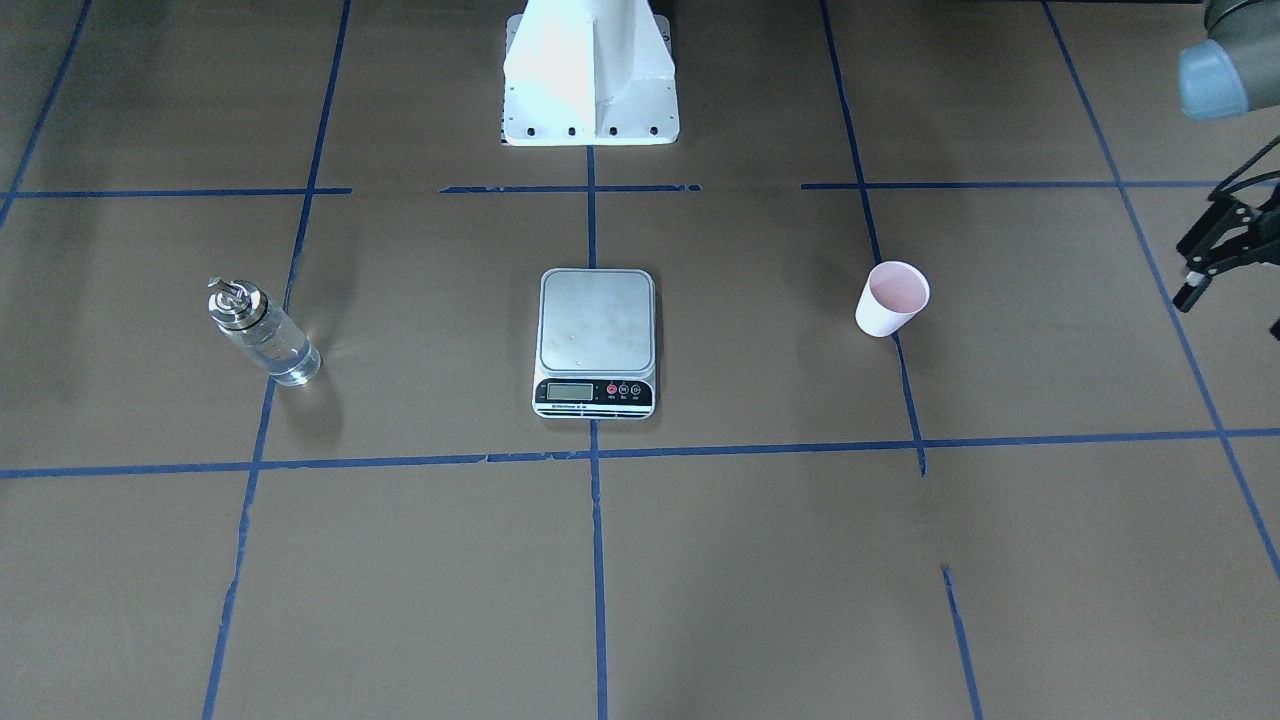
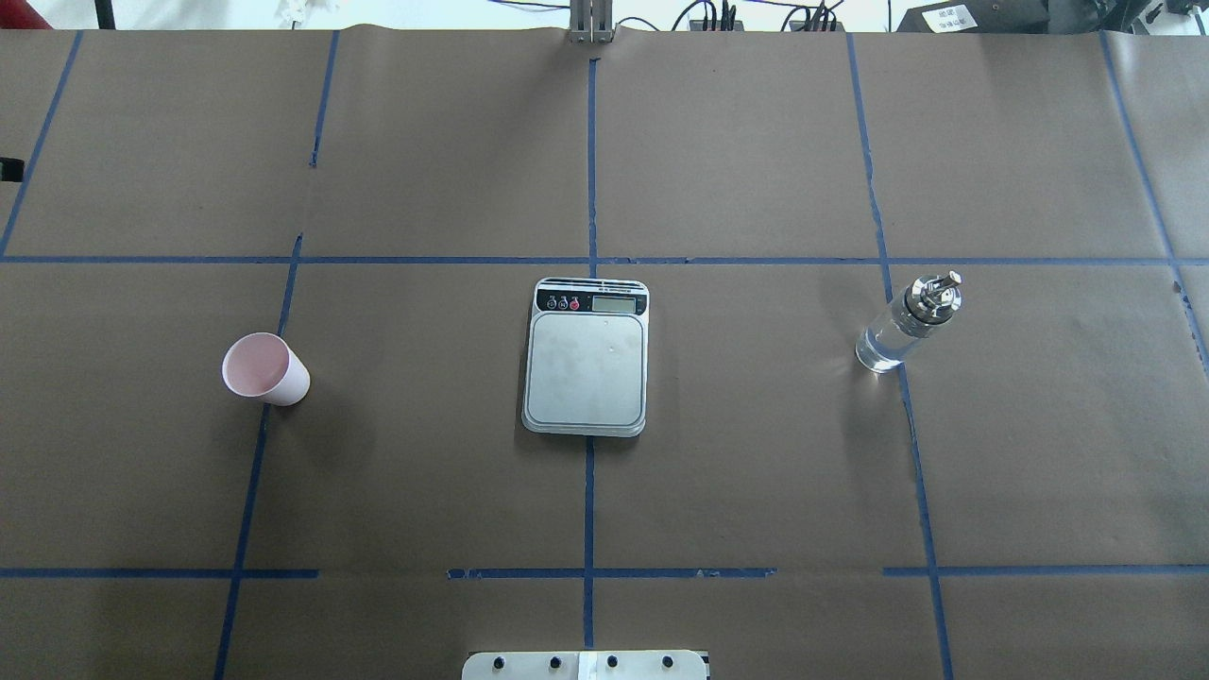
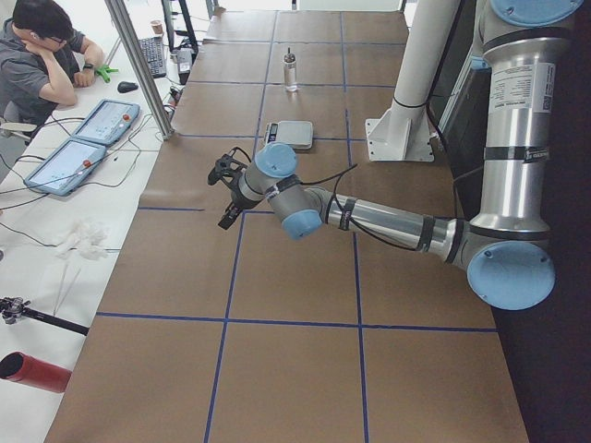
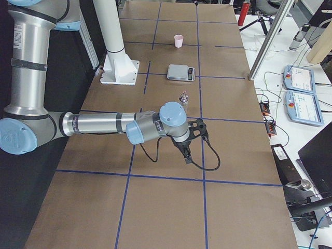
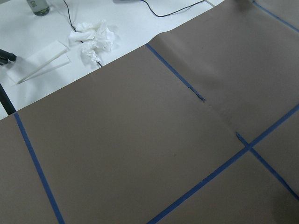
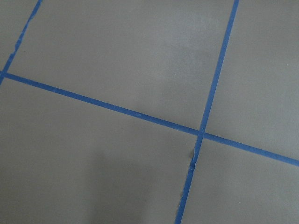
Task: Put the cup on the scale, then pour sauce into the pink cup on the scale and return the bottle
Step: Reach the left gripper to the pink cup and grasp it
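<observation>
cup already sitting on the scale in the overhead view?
No, the cup stands on the table, well apart from the scale.

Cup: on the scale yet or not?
Not on it. The cup stands upright on the table, well to the robot's left of the scale, whose steel plate is bare.

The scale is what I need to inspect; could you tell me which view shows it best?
The front-facing view: the scale sits central, its display nearest the camera. Overhead shows it as large, display on the far edge. Both side views show it small and far; the wrist views miss it.
</observation>
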